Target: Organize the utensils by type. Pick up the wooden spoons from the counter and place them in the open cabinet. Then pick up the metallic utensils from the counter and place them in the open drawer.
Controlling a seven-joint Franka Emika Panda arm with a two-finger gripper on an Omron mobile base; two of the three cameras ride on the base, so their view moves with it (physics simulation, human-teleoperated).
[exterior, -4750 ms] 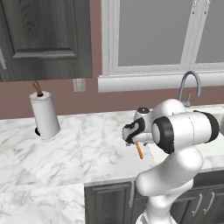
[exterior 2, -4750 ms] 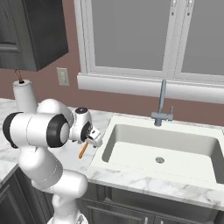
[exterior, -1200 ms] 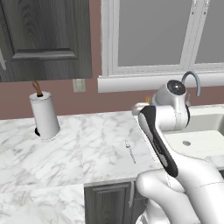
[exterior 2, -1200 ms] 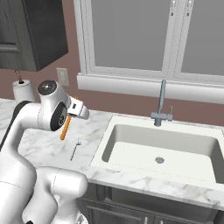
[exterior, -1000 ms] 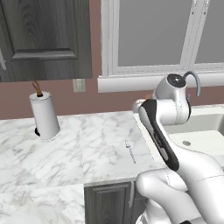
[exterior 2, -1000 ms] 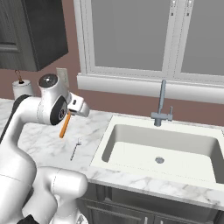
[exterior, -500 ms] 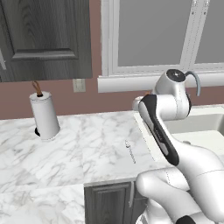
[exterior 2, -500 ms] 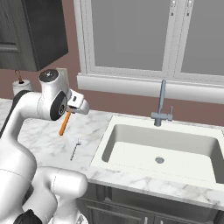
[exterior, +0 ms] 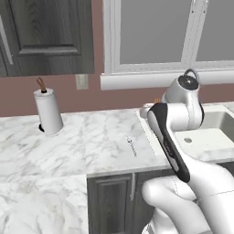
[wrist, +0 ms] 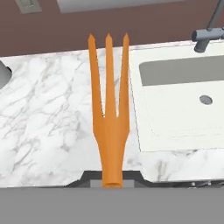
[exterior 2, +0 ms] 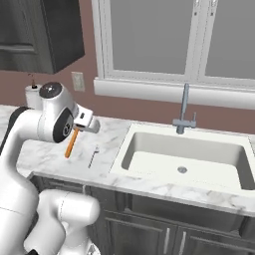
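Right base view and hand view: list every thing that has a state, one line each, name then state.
gripper: shut on the orange fork, raised above the counter.
orange fork: held, lifted clear of the counter, its three tines pointing away from the hand.
silver utensil: lying flat on the counter, left of the sink, untouched.
sink: basin empty.
faucet: no water running.
paper towel roll: standing upright on the counter.
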